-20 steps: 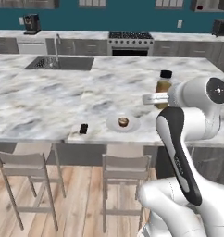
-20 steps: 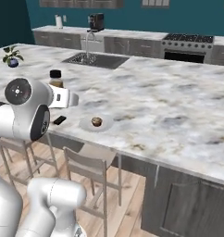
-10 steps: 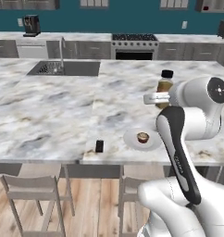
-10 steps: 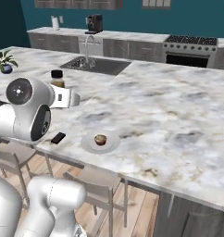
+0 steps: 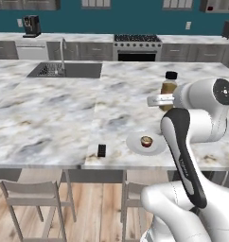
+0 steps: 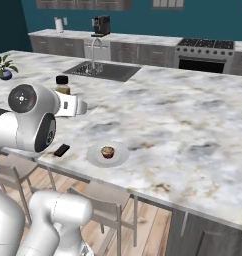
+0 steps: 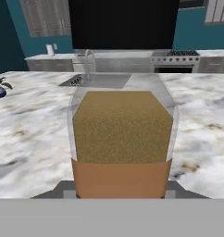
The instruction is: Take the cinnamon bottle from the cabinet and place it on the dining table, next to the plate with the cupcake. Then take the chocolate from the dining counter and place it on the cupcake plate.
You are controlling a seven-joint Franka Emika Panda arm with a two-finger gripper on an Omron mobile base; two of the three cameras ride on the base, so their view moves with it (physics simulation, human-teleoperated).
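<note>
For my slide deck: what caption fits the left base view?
Arm carries the cinnamon bottle above the marble table, beyond the cupcake plate and chocolate.

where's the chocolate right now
The chocolate lies flat near the front edge of the marble counter, just left of the cupcake plate in both base views, apart from it.
</note>
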